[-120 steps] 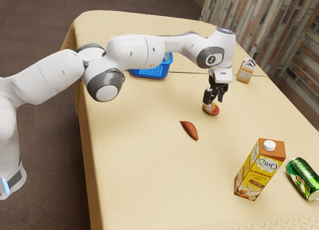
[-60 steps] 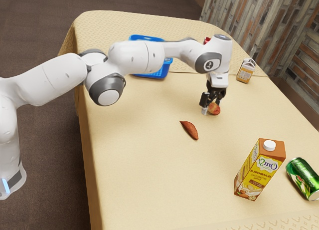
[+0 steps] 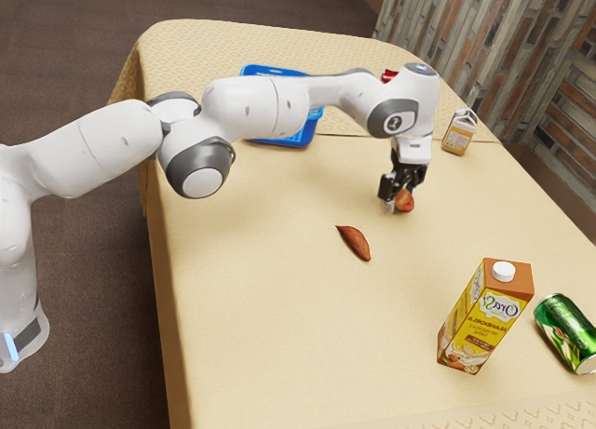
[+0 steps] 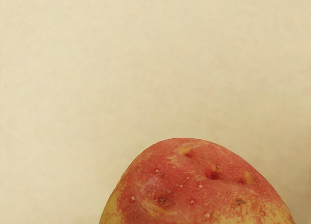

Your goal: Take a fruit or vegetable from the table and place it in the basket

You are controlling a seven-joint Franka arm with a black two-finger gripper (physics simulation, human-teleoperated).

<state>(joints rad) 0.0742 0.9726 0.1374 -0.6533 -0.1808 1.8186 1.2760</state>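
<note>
One pale yellow cloth covers the table, plain in the middle and with a woven pattern toward the far end and at the near edge. Around it I see a dark brown floor, and at the exterior view's right there is a wall of rough brick and stone-like strips.

The white arm comes in from the exterior view's left and passes in front of the blue basket, so the basket is partly hidden. Behind the arm's far end, a small red thing shows only a little of itself. A small orange-and-white container stands beyond the gripper, near the cloth's edge.

Closer to me, a tall yellow carton with a white cap stands upright, and a green can lies near it. One long reddish-brown root rests on the cloth, near the gripper.

The red-and-yellow potato is at the gripper, outside the basket. It seems to me quite close to the cloth, but I cannot tell if the fingers are wide or narrow.
</note>
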